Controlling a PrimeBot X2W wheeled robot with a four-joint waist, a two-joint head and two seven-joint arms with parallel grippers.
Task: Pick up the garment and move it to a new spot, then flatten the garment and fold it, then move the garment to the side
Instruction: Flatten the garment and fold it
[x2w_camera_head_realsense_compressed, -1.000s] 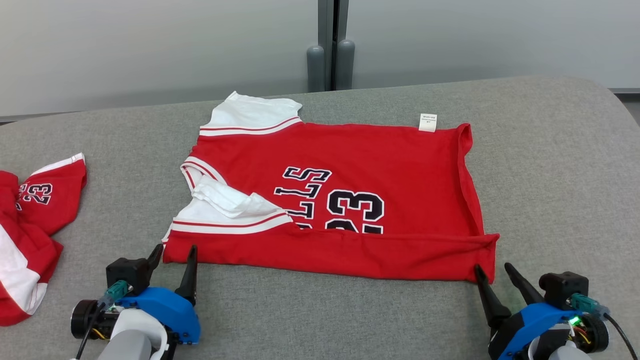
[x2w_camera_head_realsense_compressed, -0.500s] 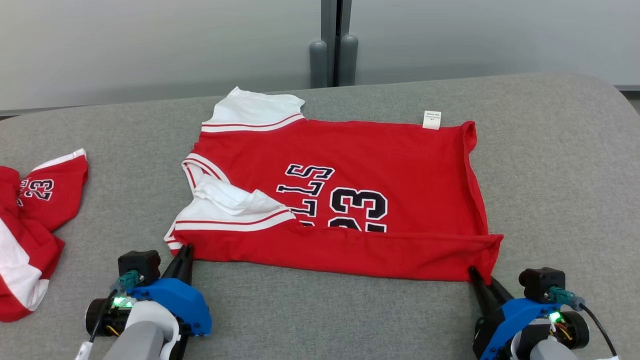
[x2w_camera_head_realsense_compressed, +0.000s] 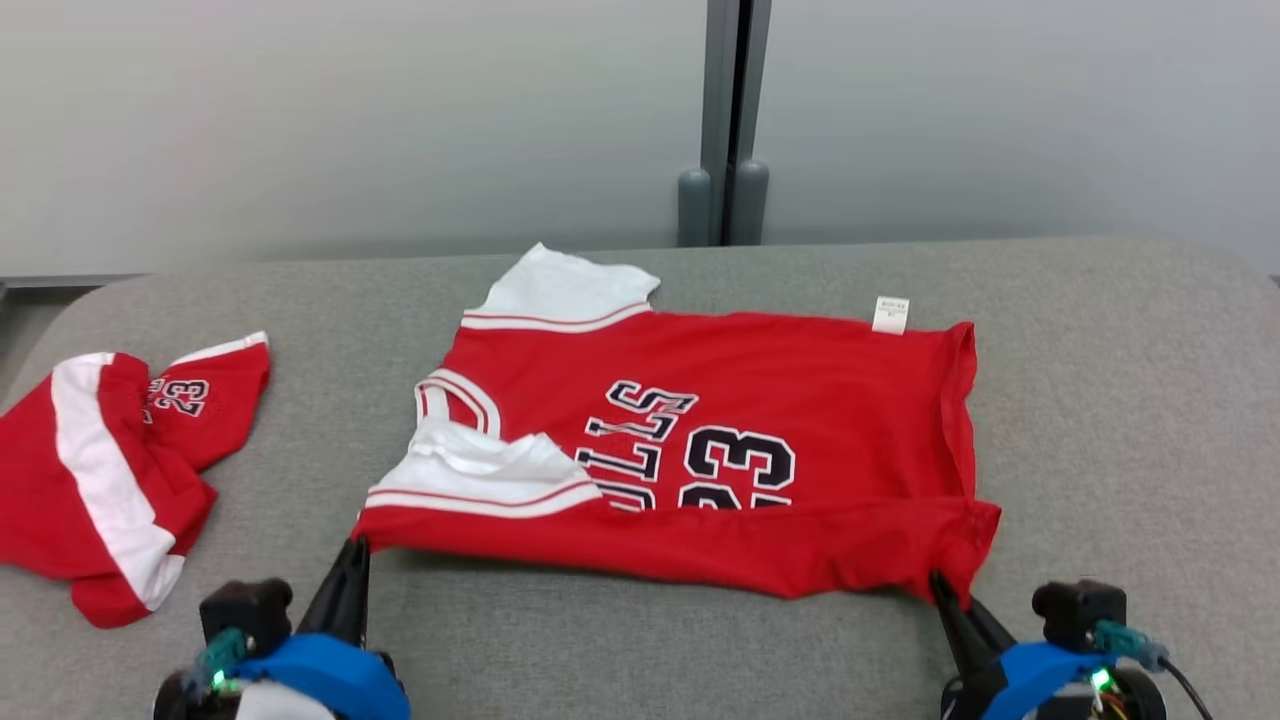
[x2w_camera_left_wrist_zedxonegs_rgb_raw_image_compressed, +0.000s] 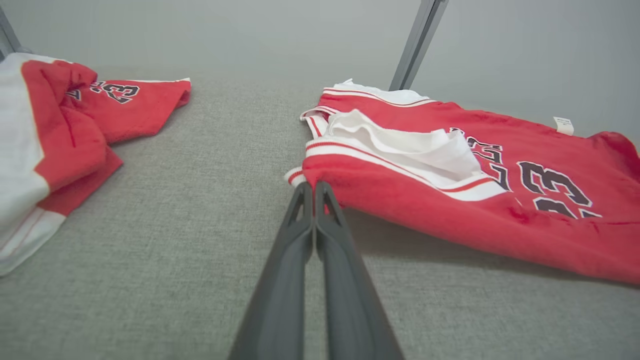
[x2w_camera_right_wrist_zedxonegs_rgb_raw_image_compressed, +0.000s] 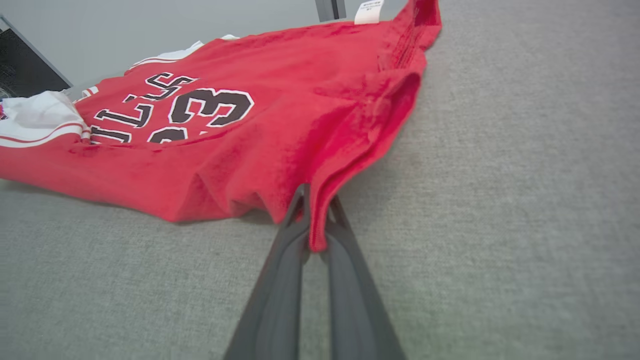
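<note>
The garment (x2w_camera_head_realsense_compressed: 800, 390) is a red jersey with white sleeves and a black "23", lying on the grey table with its near edge folded over. My left gripper (x2w_camera_head_realsense_compressed: 352, 548) is shut on its near left corner, just below the white sleeve band. In the left wrist view the left gripper (x2w_camera_left_wrist_zedxonegs_rgb_raw_image_compressed: 315, 190) has its fingers pressed together at the corner of the garment (x2w_camera_left_wrist_zedxonegs_rgb_raw_image_compressed: 450, 210). My right gripper (x2w_camera_head_realsense_compressed: 940, 585) is shut on the near right corner. In the right wrist view red cloth of the garment (x2w_camera_right_wrist_zedxonegs_rgb_raw_image_compressed: 225, 150) hangs pinched in the right gripper (x2w_camera_right_wrist_zedxonegs_rgb_raw_image_compressed: 315, 200).
A second red and white jersey (x2w_camera_head_realsense_compressed: 110, 470) lies crumpled at the table's left end, also in the left wrist view as the second jersey (x2w_camera_left_wrist_zedxonegs_rgb_raw_image_compressed: 60, 125). The grey padded table (x2w_camera_head_realsense_compressed: 1120, 400) stretches to the right. A grey wall with a vertical post (x2w_camera_head_realsense_compressed: 725, 120) stands behind.
Both grippers went from open beside the near corners to shut on them. The near right corner now looks bunched and slightly raised. The camera has shifted, so the whole scene sits lower.
</note>
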